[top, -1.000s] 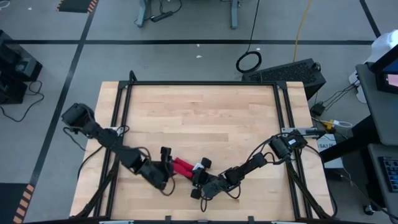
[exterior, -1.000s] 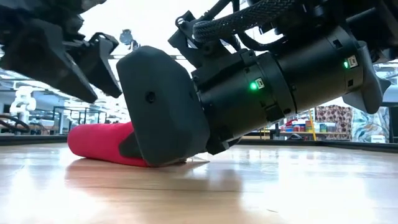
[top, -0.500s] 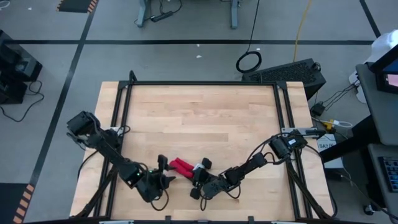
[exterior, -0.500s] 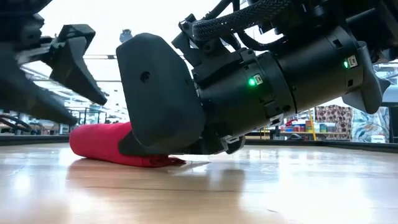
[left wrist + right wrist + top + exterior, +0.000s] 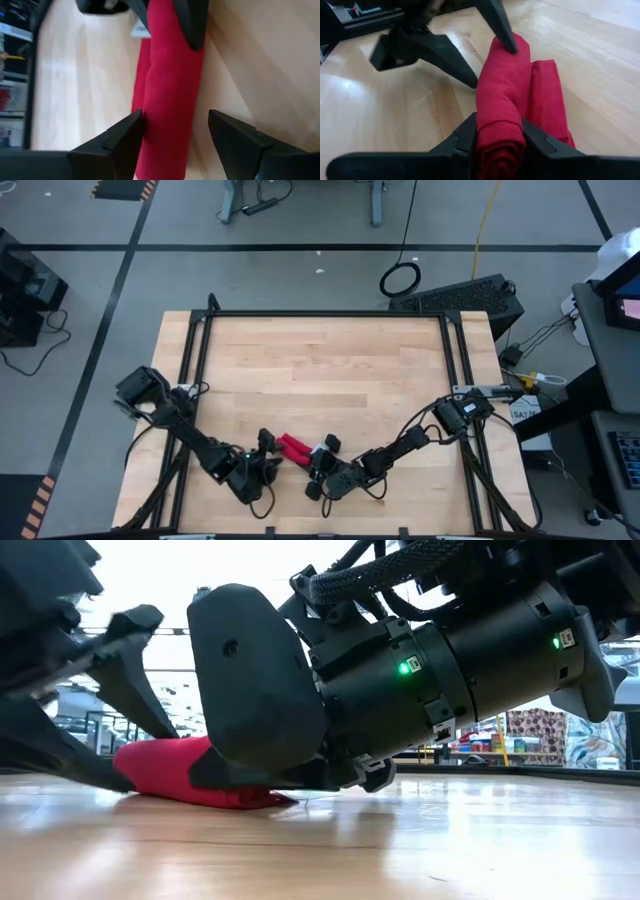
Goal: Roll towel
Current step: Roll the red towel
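The red towel (image 5: pixel 292 446) lies near the table's near edge as a short roll (image 5: pixel 501 95) with a flat strip (image 5: pixel 547 95) beside it. A small white tag (image 5: pixel 140 31) shows at its right end. My right gripper (image 5: pixel 500 140) is shut on that right end. My left gripper (image 5: pixel 175 130) is open at the roll's left end, one finger (image 5: pixel 125 137) close against the roll's side, the other (image 5: pixel 232 137) standing off it. In the low view the right gripper (image 5: pixel 230 775) hides much of the towel (image 5: pixel 165 765). My right gripper pinches the roll's right end (image 5: pixel 500 131) between its two fingers, one on each side. The fingers come low over the table from the right, slanting down, and lie along the roll. The roll rests on the table. My left gripper: whether its finger touches the roll, I cannot tell.
Bare wooden tabletop (image 5: pixel 330 370) stretches toward the far edge inside the black frame rails (image 5: pixel 200 350). The towel and both grippers sit close to the near edge (image 5: pixel 320 525). Cables trail from both arms at the table's sides.
My left gripper has come down toward the table, rolled about its own axis and drawn nearer the roll's left end; its lower finger now reaches almost to the tabletop. It has stayed open. My right gripper has turned slightly about its axis, in place. The towel has stayed put.
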You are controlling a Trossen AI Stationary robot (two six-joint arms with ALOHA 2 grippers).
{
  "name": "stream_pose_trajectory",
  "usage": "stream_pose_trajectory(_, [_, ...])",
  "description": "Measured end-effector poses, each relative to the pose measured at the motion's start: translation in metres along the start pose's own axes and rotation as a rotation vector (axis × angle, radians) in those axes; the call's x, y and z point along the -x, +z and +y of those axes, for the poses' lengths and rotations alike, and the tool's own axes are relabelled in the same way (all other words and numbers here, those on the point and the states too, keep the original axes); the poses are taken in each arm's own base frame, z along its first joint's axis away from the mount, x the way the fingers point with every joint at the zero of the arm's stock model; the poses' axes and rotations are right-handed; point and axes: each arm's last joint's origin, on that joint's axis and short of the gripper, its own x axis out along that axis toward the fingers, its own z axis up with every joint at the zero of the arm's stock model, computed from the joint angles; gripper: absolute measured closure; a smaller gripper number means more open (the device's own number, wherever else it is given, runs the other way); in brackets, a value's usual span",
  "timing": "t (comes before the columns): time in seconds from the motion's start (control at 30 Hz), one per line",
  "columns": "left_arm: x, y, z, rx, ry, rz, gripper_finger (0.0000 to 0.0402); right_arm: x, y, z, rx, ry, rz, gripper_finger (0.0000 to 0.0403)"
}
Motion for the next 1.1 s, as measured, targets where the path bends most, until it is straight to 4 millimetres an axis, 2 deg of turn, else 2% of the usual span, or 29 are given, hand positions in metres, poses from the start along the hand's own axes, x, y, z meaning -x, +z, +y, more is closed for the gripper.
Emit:
stream_pose_trajectory(0.13, [-0.011,-0.002,0.006,0.02,-0.021,0.032,0.0171,0.0,0.0,0.0,-0.006,0.004,-0.003,0.0316])
stream_pose_trajectory(0.3, [-0.015,-0.002,0.009,-0.006,-0.045,0.039,0.0184,0.0,0.0,0.0,-0.007,0.004,-0.003,0.0316])
stream_pose_trajectory(0.4, [-0.015,-0.001,0.01,-0.006,-0.077,0.037,0.0219,0.0,0.0,0.0,-0.007,0.003,-0.003,0.0316])
stream_pose_trajectory(0.53, [-0.016,0.0,0.014,0.019,-0.152,0.038,0.0285,0.0,0.0,0.0,0.003,0.004,-0.003,0.0316])
stream_pose_trajectory(0.63, [-0.018,0.002,0.021,0.065,-0.196,0.04,0.0334,0.002,-0.001,0.002,0.092,0.007,-0.004,0.0311])
stream_pose_trajectory(0.7, [-0.02,0.003,0.027,0.096,-0.236,0.036,0.0353,0.006,-0.002,0.005,0.219,0.004,-0.007,0.0292])
stream_pose_trajectory(0.77, [-0.022,0.004,0.033,0.125,-0.291,0.029,0.0353,0.012,-0.001,0.009,0.325,-0.006,-0.022,0.0262])
stream_pose_trajectory(0.93, [-0.027,0.004,0.048,0.211,-0.452,0.016,0.0353,0.036,0.008,0.024,0.543,-0.095,-0.092,0.0163])
stream_pose_trajectory(1.03, [-0.033,0.004,0.057,0.274,-0.565,0.011,0.0348,0.049,0.013,0.033,0.605,-0.104,-0.125,0.0117])
stream_pose_trajectory(1.1, [-0.036,0.005,0.063,0.308,-0.626,0.007,0.0347,0.054,0.016,0.038,0.577,-0.095,-0.151,0.0102])
